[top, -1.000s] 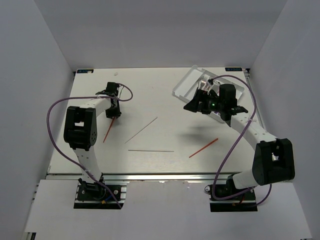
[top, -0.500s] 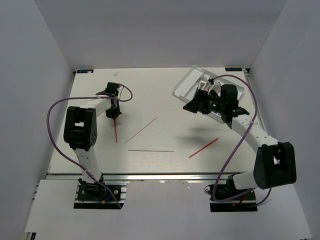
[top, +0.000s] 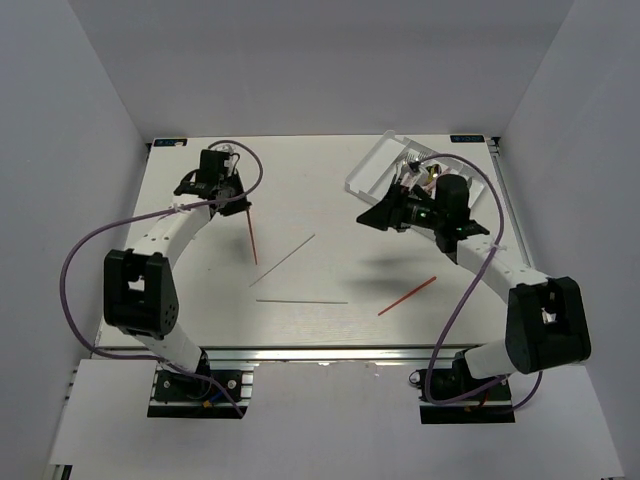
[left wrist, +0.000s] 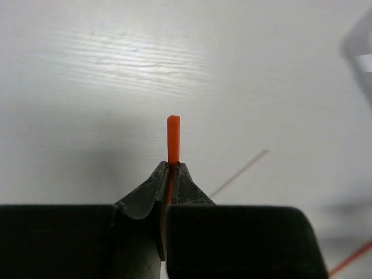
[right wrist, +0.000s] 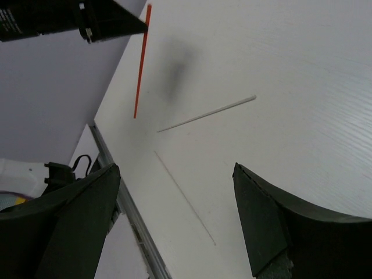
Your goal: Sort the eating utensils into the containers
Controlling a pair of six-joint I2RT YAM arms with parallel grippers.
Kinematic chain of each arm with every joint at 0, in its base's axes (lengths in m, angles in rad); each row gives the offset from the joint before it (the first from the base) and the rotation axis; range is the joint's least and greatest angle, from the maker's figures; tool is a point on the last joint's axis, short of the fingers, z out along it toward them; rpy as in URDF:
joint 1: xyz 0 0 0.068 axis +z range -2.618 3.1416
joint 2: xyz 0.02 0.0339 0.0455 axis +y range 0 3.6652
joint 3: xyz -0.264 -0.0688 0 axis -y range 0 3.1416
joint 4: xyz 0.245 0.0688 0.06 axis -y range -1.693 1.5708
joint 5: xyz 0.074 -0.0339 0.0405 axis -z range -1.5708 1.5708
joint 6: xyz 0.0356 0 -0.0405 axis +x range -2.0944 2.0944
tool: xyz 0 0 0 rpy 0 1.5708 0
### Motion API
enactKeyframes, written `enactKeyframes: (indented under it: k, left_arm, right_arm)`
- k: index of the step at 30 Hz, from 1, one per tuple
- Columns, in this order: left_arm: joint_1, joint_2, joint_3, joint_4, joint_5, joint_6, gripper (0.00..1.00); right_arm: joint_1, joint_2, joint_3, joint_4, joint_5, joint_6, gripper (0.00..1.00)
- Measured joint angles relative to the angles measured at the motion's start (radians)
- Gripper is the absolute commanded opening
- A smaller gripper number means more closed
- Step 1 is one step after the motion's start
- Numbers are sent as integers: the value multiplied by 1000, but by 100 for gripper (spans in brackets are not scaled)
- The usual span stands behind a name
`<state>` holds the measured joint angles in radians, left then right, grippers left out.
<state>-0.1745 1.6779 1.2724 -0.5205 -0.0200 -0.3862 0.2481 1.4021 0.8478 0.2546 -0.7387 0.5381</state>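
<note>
My left gripper (top: 238, 200) is shut on the top of a red chopstick (top: 250, 236), which hangs off the table, tip down. In the left wrist view the chopstick (left wrist: 173, 135) sticks out between the closed jaws of the left gripper (left wrist: 172, 167). My right gripper (top: 368, 217) is open and empty, raised in front of the white tray (top: 372, 165) at the back right. In its own view the right gripper (right wrist: 176, 167) has its jaws wide apart. A second red chopstick (top: 407, 296) and two pale chopsticks (top: 282, 260) (top: 302, 301) lie on the table.
The right arm hides part of the tray; a few utensils (top: 420, 176) show in it. The right wrist view shows the held red chopstick (right wrist: 140, 64), both pale chopsticks (right wrist: 206, 113) (right wrist: 183, 197) and the table's near rail (right wrist: 119, 192).
The left gripper has lifted the red chopstick off the table and moved back and right; it now hangs nearly upright. The right gripper has shifted a little to the left.
</note>
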Motion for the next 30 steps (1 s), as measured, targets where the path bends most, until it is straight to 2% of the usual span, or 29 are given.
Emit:
enactKeyframes:
  k: [4, 8, 13, 16, 20, 22, 24, 26, 27, 28, 30]
  left_arm:
    - [-14, -105, -51, 131, 153, -103, 0]
    - [-53, -172, -145, 264, 285, -224, 0]
    - [-109, -207, -183, 364, 371, -308, 0]
    - [-128, -229, -212, 446, 422, -352, 0]
    - [-143, -247, -248, 523, 459, -387, 0]
    - [-149, -248, -264, 555, 474, -402, 0]
    - [-150, -248, -274, 570, 478, -409, 0]
    - [-150, -248, -282, 578, 478, -415, 0]
    - [-150, -248, -283, 580, 478, -416, 9]
    - [-150, -248, -283, 582, 475, -417, 25]
    - [-149, -248, -283, 587, 462, -418, 61]
  right_arm:
    - [133, 48, 3, 85, 32, 33, 80]
    - [294, 142, 91, 92, 135, 50, 76]
    - [362, 227, 219, 63, 253, 55, 71]
    - [376, 245, 251, 61, 266, 60, 67]
    - [389, 278, 279, 63, 256, 74, 54]
    - [394, 299, 285, 64, 252, 85, 39]
    - [396, 316, 286, 69, 238, 102, 32]
    - [397, 331, 290, 82, 221, 123, 17]
    - [398, 338, 293, 94, 211, 135, 9]
    - [400, 343, 296, 103, 205, 142, 0]
    - [402, 348, 301, 118, 201, 163, 0]
